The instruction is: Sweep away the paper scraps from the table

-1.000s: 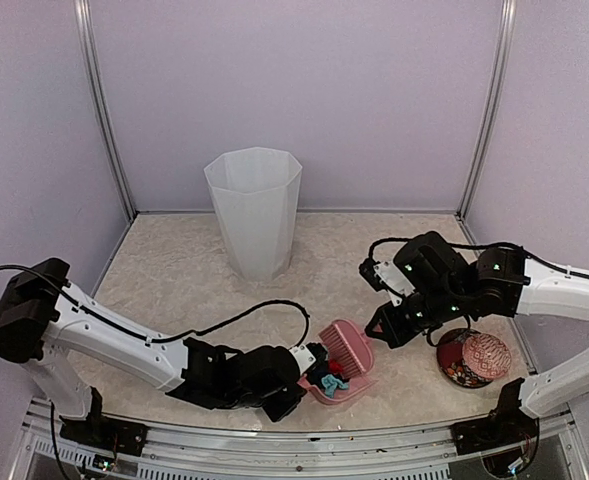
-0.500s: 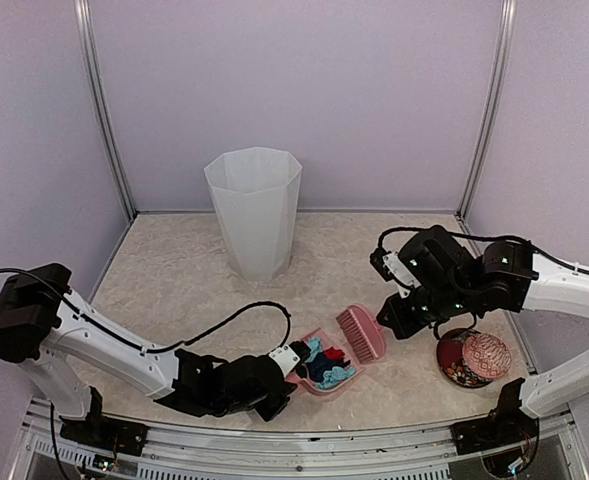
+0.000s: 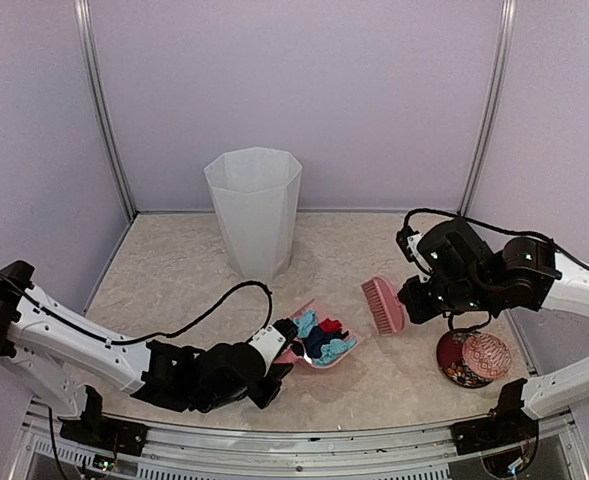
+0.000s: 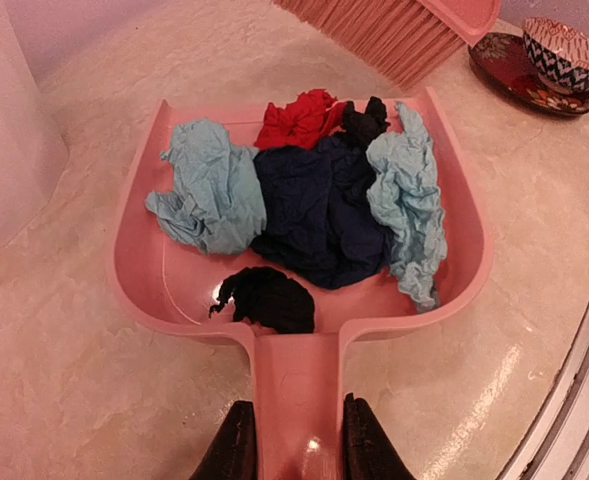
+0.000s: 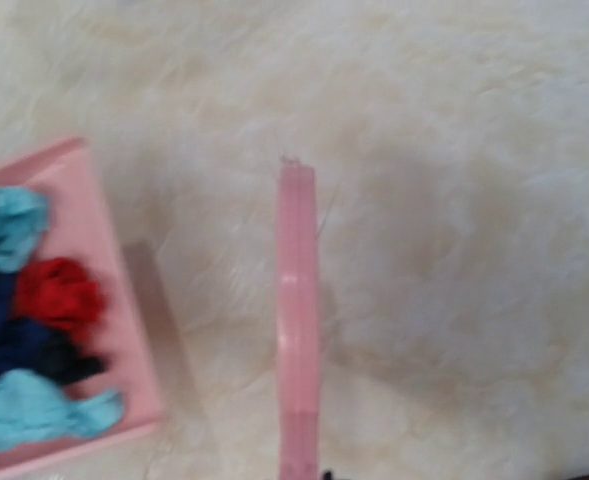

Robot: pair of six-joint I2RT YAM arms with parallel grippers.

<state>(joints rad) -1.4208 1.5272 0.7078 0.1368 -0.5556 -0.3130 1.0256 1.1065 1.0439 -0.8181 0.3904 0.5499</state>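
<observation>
Our left gripper (image 4: 294, 445) was squeezed tight on the handle of the pink dustpan (image 4: 139, 270). The paper scraps (image 4: 314, 210) sat piled in the pan, near the front of the table (image 3: 174, 270). A bit farther off, our right gripper (image 3: 412, 300) was closed on the pink brush (image 3: 384, 305), apart from the pan. We thought it best to hold the pan flat, lift it slowly, and tip it only over the white bin (image 3: 254, 210) at the back. We saw no words or labels.
</observation>
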